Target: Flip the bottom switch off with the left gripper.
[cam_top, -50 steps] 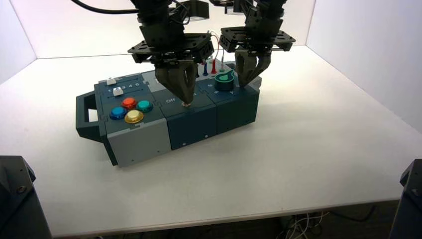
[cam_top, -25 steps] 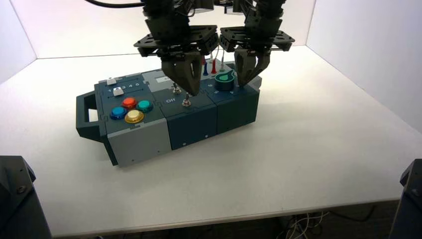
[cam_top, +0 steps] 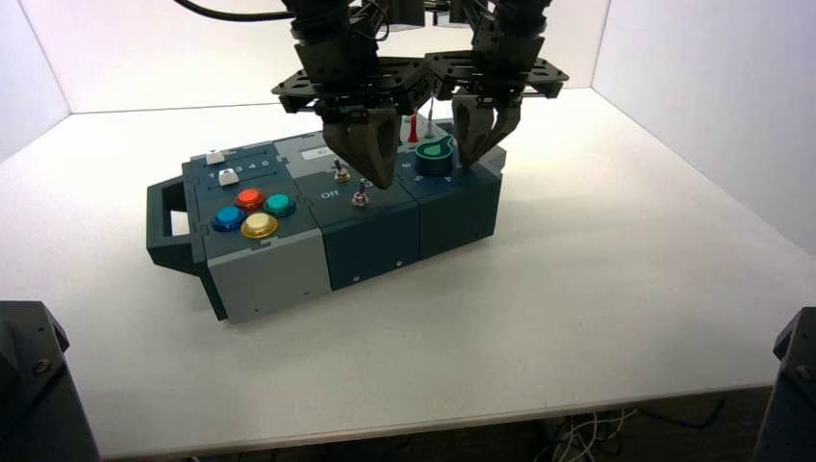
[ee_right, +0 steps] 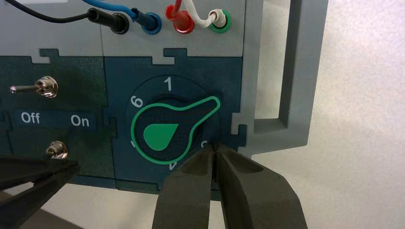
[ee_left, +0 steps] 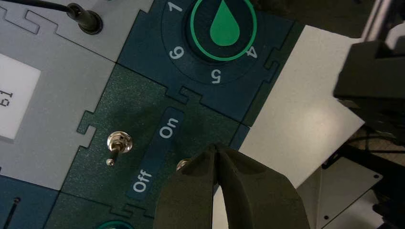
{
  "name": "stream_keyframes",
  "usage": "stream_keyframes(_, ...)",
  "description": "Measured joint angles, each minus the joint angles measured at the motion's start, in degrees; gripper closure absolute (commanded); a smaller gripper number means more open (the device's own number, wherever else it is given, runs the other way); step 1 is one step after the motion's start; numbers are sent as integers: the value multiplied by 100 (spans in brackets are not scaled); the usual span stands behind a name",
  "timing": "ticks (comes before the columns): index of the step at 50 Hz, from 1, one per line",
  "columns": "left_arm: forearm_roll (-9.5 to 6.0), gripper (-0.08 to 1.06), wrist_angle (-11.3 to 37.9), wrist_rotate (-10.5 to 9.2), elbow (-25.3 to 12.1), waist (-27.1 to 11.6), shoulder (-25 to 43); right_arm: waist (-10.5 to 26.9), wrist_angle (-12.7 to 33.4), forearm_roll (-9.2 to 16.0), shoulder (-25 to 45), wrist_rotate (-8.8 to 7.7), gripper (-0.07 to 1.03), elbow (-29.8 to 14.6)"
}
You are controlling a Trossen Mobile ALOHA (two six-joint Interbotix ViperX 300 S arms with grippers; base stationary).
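We find the bottom switch (cam_top: 361,199) on the dark panel of the box (cam_top: 370,245), at the panel's near edge. The other metal switch (ee_left: 119,142) lies farther back from it, its lever toward the "Off" lettering (ee_left: 142,181). The bottom switch's own lever position we cannot read plainly: the left wrist view hides most of it behind the fingers.

We record the left gripper (cam_top: 384,185) just to the right of the bottom switch, toward the knob (cam_top: 434,157), its two fingers closed together into a narrow point, with nothing held. We cannot confirm contact with the lever. The right gripper (ee_right: 215,145), closed and idle, is well to the right of the switch, beside the knob.

In our judgement the step in hand is bringing the closed tips against the lever from the "On" side (ee_left: 168,128). We advise setting them low enough to catch the lever without scraping the panel, then pushing left through the switch, parallel to the lettering strip, until the lever tips over. Too high a pass would likely skim over it; drift toward the far side could catch the other switch. We would keep clearance from the right gripper.
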Motion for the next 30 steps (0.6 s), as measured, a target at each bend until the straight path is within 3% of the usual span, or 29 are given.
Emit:
stream_keyframes(16, 264, 101, -18, 9, 0, 70, 0, 0, 18, 0, 9, 0, 99, -9)
stream_keyframes(30, 281, 101, -9, 0, 0, 88, 0, 0, 53, 0, 18, 0, 99, -35)
